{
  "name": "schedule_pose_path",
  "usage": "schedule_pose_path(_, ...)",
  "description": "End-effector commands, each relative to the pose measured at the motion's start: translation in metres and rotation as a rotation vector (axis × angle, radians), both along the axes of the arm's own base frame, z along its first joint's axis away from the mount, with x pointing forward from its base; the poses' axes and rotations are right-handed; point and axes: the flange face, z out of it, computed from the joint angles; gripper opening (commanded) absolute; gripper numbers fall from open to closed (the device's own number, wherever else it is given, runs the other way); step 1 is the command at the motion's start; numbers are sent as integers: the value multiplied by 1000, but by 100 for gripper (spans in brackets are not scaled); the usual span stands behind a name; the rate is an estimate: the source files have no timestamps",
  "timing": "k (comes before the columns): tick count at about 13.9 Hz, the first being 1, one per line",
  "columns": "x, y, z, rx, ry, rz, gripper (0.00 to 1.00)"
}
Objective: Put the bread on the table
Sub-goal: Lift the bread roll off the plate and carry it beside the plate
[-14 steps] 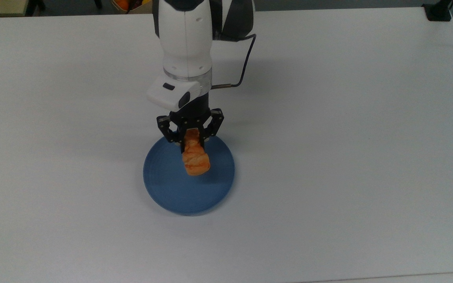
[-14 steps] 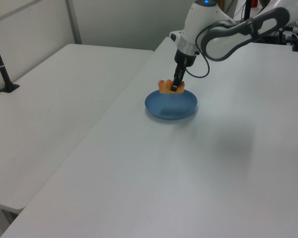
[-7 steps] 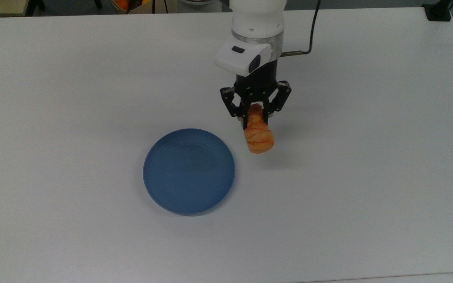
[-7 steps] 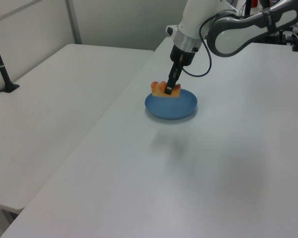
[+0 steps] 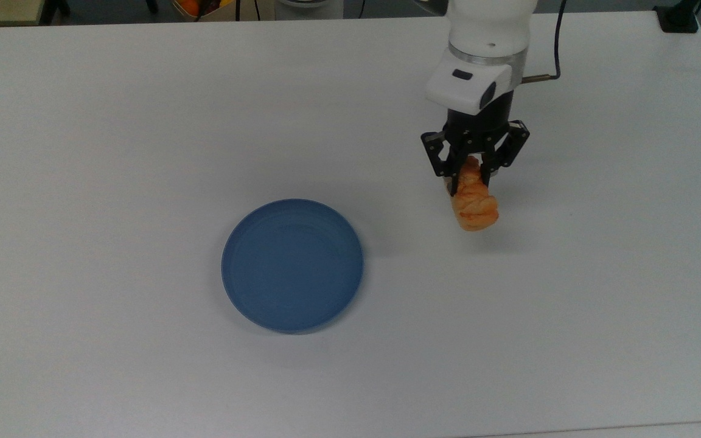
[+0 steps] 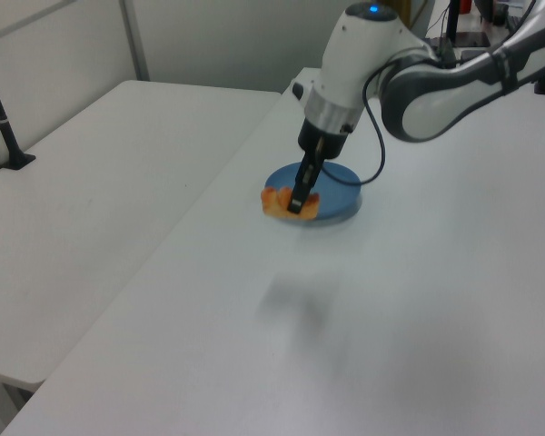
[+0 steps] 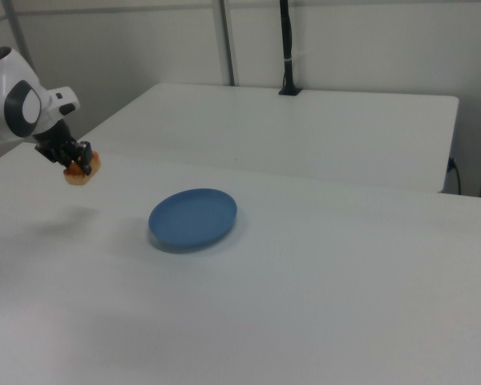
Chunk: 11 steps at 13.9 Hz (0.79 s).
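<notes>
**Bread lifted clear of the plate, not yet set down**

The bread (image 5: 475, 204) hangs in the air, pinched at one end by the fingers (image 5: 461, 176) of the gripper (image 5: 471, 175), which are closed narrowly on it; the loaf's free end points toward the top view's bottom. It sits above bare counter (image 5: 600, 292), in the half nearer the top view's right edge and closer to the far edge than the near one. A soft shadow on the counter under it suggests it is off the surface. In the left view the bread (image 6: 277, 202) shows just beside the plate's edge, raised, and in the right view the bread (image 7: 82, 171) is held high, well apart from the plate.

The blue plate (image 5: 292, 264) lies near the counter's middle with nothing on it.

The carry off the plate looks done. What is left, by my reading: lower the loaf to the counter, open the fingers, and draw the arm away.
</notes>
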Motion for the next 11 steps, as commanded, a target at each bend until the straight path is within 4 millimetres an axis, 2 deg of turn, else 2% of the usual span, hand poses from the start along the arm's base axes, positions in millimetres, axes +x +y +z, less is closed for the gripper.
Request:
schedule_pose_path(1, 7, 42, -28, 4, -20, 1, 43)
schedule_pose_path(3, 9, 49, -47, -1, -21, -3, 43)
schedule_pose_path(5, 9, 66, -67, 25, -38, -6, 43)
schedule_pose_path(7, 16, 71, -86, 33, -34, -31, 43)
schedule_pose_path(11, 21, 88, -109, 83, -69, -64, 43)
